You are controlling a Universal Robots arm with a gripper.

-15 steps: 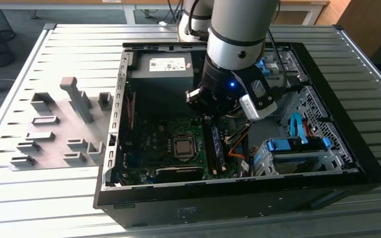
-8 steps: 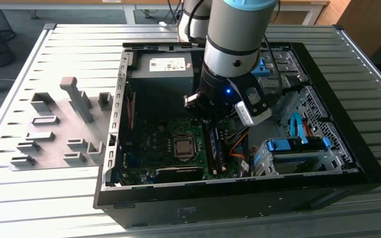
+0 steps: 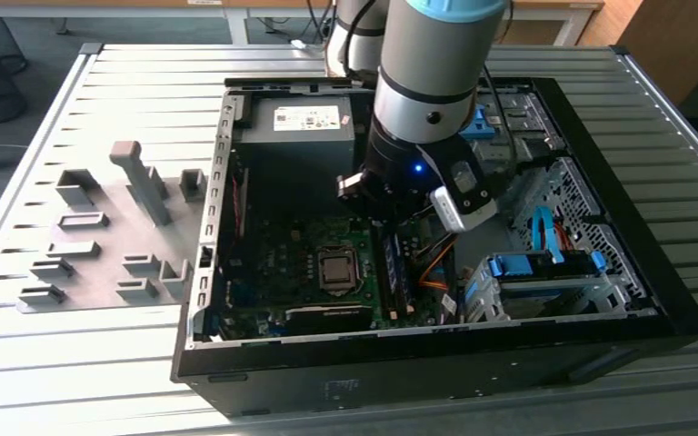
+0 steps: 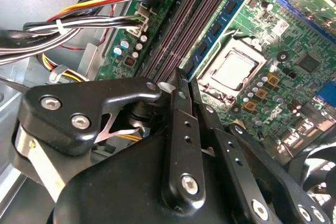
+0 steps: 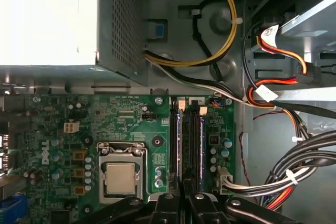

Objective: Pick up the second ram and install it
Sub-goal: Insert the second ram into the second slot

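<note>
- Black end effector [image 4: 173, 85] links sit closest to the lens in both wrist views. The tips are drawn in to a thin gap, and the near end of the memory stick [image 4: 215, 30] is pinched between them.
- That memory stick is a long, thin, blue-green board with a row of black chips. It stands on edge in the bank of slots [image 4: 178, 30], on the side toward the processor socket [image 4: 231, 69].
- In the first wrist view it shows edge-on as a narrow bluish line [image 5: 180, 140] running into the end effector [image 5: 182, 195].
- The other dark slots [image 5: 192, 140] lie beside it on the green motherboard [image 5: 121, 114].
- Bundled cables [image 5: 273, 95] run past the slots on the side away from the socket.
- In the exterior view the arm [image 3: 428, 82] reaches down into the open computer case [image 3: 446, 363]. The case stands on a slatted metal surface [image 3: 143, 91].
- Grey holder blocks [image 3: 143, 182] stand on the surface at the exterior view's left.
</note>
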